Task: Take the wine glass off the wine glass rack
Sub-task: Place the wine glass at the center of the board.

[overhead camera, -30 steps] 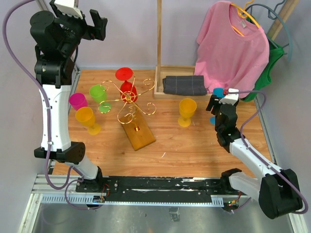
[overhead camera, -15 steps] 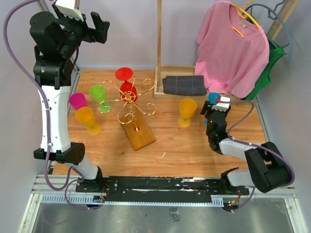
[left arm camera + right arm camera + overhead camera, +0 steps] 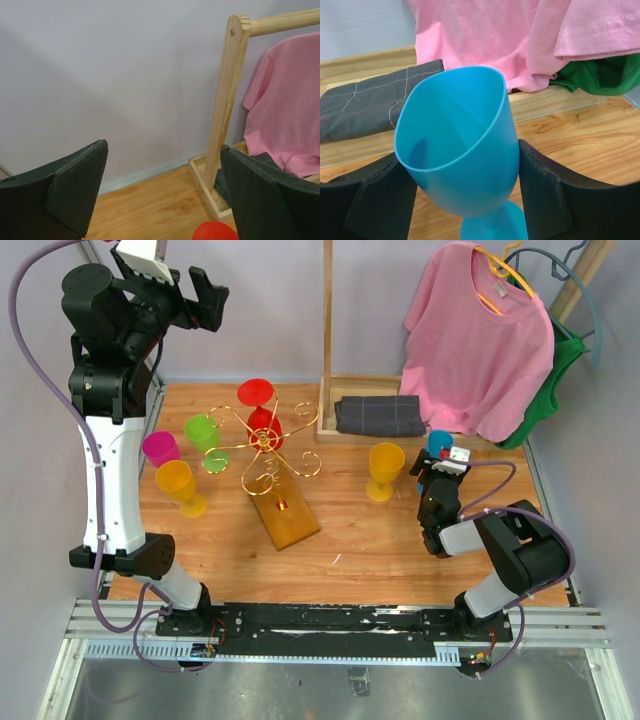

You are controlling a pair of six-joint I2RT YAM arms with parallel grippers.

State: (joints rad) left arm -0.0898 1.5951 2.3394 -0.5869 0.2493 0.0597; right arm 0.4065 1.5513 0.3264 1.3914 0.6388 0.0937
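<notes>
The right gripper [image 3: 465, 200] is clamped on a blue wine glass [image 3: 457, 145] near the desk's [image 3: 400, 540] right edge. The left gripper [image 3: 160, 195] is wide apart, high above the gold wine glass rack [image 3: 265, 445].

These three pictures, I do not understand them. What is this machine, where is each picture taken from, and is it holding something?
They show two robot arms bolted at the near edge of a wooden table. The wide picture is taken from above and behind them. The other two come from small cameras on each wrist, so the dark shapes at their edges are the claws' own fingers.

The left claw is raised high, open and empty, facing the wall. The right claw is closed on a blue wine glass.

On the table stands the gold wine glass rack with a red glass on it. Around it are pink, green and two yellow glasses, plus a folded dark cloth.
</notes>
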